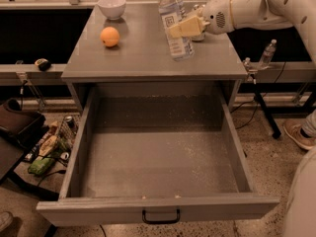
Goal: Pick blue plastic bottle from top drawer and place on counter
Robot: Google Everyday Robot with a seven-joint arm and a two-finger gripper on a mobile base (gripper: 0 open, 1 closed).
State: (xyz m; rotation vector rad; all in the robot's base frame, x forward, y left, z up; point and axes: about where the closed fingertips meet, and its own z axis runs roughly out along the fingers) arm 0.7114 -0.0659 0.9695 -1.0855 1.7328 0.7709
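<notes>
The end effector [178, 28] is over the right rear part of the table [148, 53], reaching in from the right at the end of a white arm [256, 6]; its pale yellow fingers [188, 26] are closed around the middle of the bottle [171, 15], one finger lying across the front of the label, the other hidden behind. The bottle is held nearly upright with its white cap at the top edge of the view; its base is at the table surface near the right front area, though whether it actually touches cannot be told. The bottle is well clear of the drawer [158, 209], which is pulled far out below the table front; its grey floor is speckled with light crumbs, and a black handle [161, 217] sits at the centre of its front panel. On the left half of the table an orange [109, 36] lies near the middle; a white bowl [111, 7] stands behind it by the rear edge; both are well apart from the bottle. To the right of the table a small clear bottle [267, 53] stands on a ledge; a heap of clutter [47, 152] lies on the floor left of the drawer; a shoe [298, 135] shows at the right edge.
</notes>
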